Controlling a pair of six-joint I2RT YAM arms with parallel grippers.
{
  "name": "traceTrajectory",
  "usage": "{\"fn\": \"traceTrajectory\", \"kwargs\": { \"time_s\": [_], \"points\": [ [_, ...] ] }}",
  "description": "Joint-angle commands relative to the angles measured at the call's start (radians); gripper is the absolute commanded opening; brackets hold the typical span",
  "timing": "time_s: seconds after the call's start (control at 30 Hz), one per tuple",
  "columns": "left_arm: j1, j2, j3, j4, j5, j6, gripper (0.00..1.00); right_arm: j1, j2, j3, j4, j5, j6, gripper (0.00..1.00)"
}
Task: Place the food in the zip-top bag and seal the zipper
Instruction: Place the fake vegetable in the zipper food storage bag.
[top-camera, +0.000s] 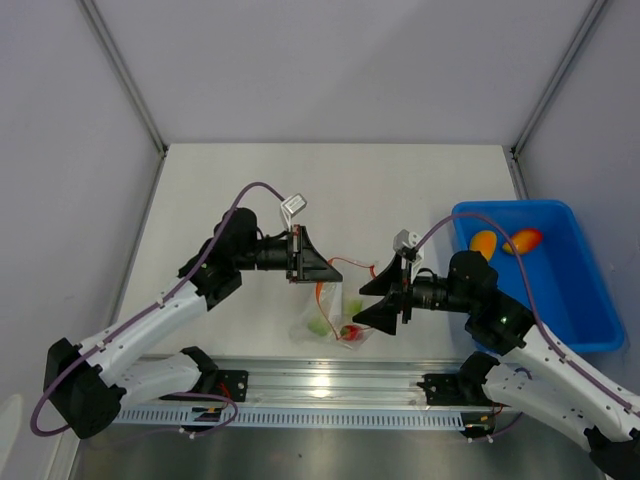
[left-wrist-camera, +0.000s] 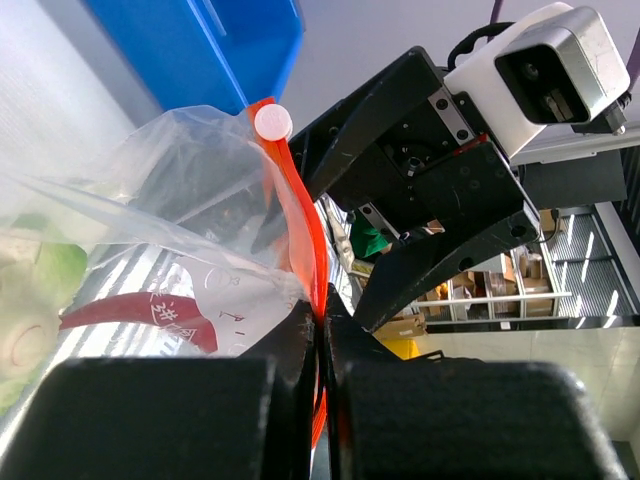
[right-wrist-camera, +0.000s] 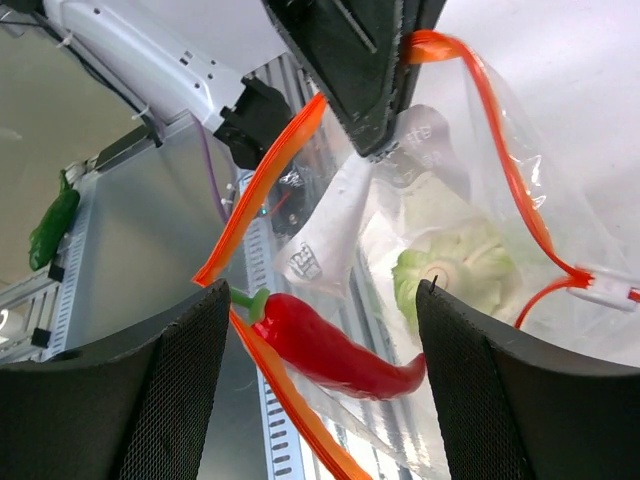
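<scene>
The clear zip-top bag hangs between the two arms above the table's near edge. My left gripper is shut on its orange-red zipper, pinching the strip between its fingertips. Inside the bag lie a red chili pepper and a white-and-pale-green round vegetable. The chili's green stem sits at the bag's open mouth. My right gripper is open at that mouth, its fingers wide on either side of the chili and not touching it. Two orange-yellow fruit pieces remain in the blue bin.
The blue plastic bin stands at the right edge of the table, just behind my right arm. A white slider tab rides on the zipper's far end. An aluminium rail runs under the bag along the near edge.
</scene>
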Motion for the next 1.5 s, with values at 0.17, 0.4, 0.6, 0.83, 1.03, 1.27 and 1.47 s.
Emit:
{"fn": "traceTrajectory", "kwargs": {
  "time_s": [0.17,0.4,0.6,0.83,1.03,1.27,1.47],
  "points": [
    [-0.001,0.02,0.126,-0.136,0.003,0.094,0.01,0.004,0.007,0.077,-0.076,0.191,0.004,0.76],
    [-0.001,0.075,0.197,-0.237,0.026,0.188,0.0,0.005,0.053,0.192,-0.217,0.344,0.002,0.73],
    [0.0,0.095,0.203,-0.225,0.038,0.195,0.01,0.004,0.018,0.293,-0.48,0.697,0.152,0.68],
    [0.0,0.132,0.212,-0.179,0.083,0.189,0.0,0.004,0.027,0.217,-0.581,0.633,0.266,0.59],
    [0.002,0.141,0.224,-0.17,0.098,0.183,0.01,0.004,-0.017,0.113,-0.515,0.498,0.283,0.52],
    [0.004,0.144,0.247,-0.258,0.066,0.238,0.01,0.005,-0.005,0.146,-0.531,0.489,0.266,0.0],
    [0.0,0.152,0.293,-0.443,-0.101,0.346,0.0,0.008,0.039,0.411,-0.551,0.507,0.231,0.0]
  ]
}}
